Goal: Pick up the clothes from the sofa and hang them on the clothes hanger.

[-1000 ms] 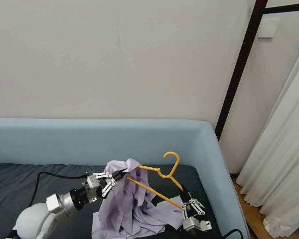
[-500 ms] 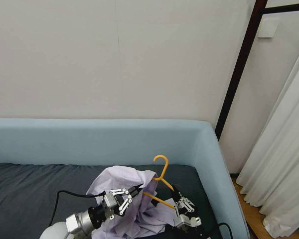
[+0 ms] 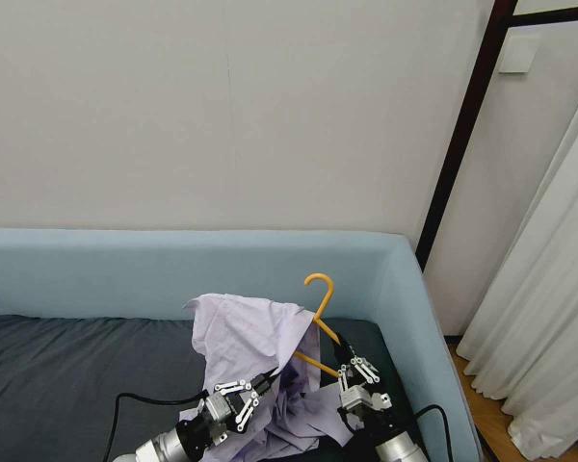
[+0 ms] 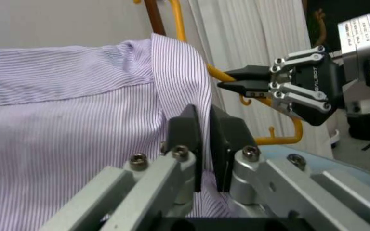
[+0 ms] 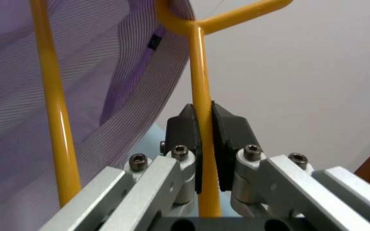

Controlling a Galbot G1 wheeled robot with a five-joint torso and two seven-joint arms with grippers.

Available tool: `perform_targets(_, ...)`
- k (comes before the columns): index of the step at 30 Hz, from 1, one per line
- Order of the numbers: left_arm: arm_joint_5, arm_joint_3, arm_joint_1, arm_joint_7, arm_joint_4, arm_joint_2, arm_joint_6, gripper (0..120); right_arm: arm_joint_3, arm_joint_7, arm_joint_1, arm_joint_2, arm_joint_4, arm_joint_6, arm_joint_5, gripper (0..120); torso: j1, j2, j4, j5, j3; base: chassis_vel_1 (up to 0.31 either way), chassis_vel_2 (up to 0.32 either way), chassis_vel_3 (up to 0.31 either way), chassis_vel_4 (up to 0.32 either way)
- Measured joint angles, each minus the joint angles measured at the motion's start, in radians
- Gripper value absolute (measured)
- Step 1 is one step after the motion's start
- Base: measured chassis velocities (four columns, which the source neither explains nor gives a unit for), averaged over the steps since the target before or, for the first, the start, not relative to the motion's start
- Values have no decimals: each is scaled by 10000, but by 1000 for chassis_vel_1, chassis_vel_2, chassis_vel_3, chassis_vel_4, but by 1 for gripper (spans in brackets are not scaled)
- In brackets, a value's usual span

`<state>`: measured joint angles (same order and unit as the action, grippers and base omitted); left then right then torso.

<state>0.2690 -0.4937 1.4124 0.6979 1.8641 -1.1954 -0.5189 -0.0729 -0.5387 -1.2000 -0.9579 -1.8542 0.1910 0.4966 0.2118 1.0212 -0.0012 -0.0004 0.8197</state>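
Observed: left tool (image 3: 260,385) letting go of the striped shirt (image 3: 249,335), above the sofa (image 3: 125,269) seat. The right tool (image 3: 352,369) was clamped on a bar of the yellow hanger (image 3: 318,287), near the sofa's right end. The shirt was draped over one hanger arm.

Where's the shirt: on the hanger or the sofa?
Partly on: shirt drapes over the hanger in the right gripper; left gripper is releasing it; rest bunches on sofa.
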Motion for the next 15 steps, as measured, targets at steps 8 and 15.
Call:
perform_targets(8,934,-790,624,-120,117,1441,-1017,41,387,-50,237,-320,650,584,570,5,0,0,6,1,0,0,0,0,0)
perform_targets(15,3722,-1695,699,437,662,3475,-802,68,613,-46,519,-552,1172,1074,1166,5,0,0,5,1,0,0,0,0,0)
